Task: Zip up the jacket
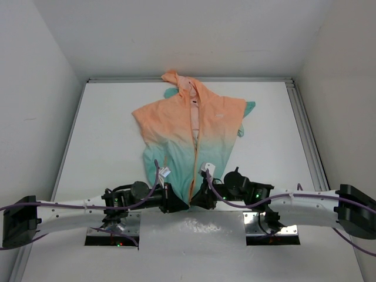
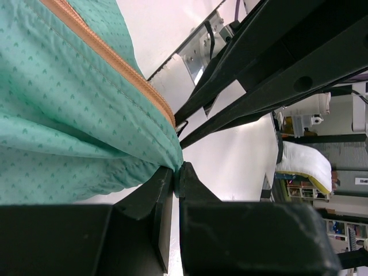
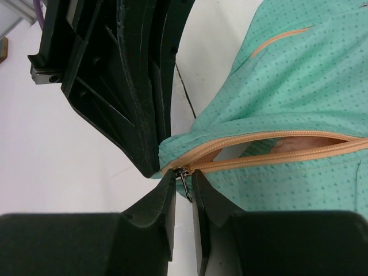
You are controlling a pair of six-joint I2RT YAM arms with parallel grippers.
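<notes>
One jacket (image 1: 191,132) is lying flat on the white counter (image 1: 106,117), hood toward the far wall, peach above fading to teal below, and two arms are reaching to its near hem, one gripper each. From overhead the left gripper (image 1: 175,204) and the right gripper (image 1: 198,198) are meeting just beside one another at the bottom of the single orange zipper (image 1: 195,147), and one small white logo (image 1: 218,116) is showing on the chest; whether either is gripping cannot be told from there. The left wrist view is supplying that: its jaws are pinching narrow on the teal hem corner right under the zipper's end, with the other gripper's black fingers (image 2: 299,52) crossing just behind. The right wrist view alone is showing the one metal zipper pull (image 3: 184,183), caught between that gripper's nearly closed jaws, and the two zipper tapes spreading apart beyond it, peach showing in the gap
</notes>
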